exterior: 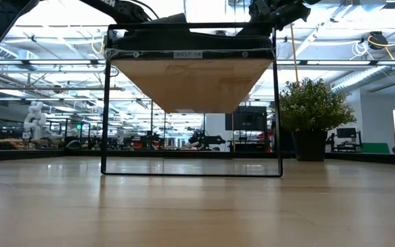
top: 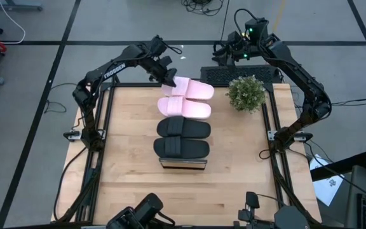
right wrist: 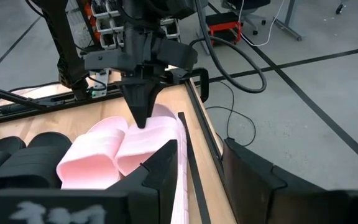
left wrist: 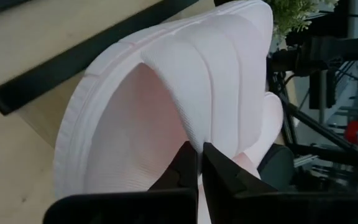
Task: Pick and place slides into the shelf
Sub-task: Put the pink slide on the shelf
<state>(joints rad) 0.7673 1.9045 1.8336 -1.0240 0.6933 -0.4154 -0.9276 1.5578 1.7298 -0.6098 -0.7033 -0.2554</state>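
The shelf (top: 183, 163) stands mid-table, and its plank shows from below in the low view (exterior: 190, 82). Two black slides (top: 182, 137) lie across its near part by their soles, with a pink slide (top: 184, 107) beyond them. A second pink slide (top: 194, 90) lies skewed at the far end. My left gripper (top: 170, 81) is shut at that slide's left end. My right gripper (top: 221, 55) hangs open and holds nothing, high beyond the table's far edge. My left gripper pinches the free edge of the far pink slide's strap (left wrist: 194, 138) between its two fingertips (left wrist: 185, 163). The fingers slant down from the table's far left side (right wrist: 143, 119). Whether the slide is lifted off the shelf I cannot tell.
A potted plant (top: 246, 93) stands at the table's far right, right of the pink slides. A dark keyboard (top: 224, 75) lies past the far edge. Dark frame rails (top: 273, 127) run along the table's sides. Bare wood lies left and near of the shelf.
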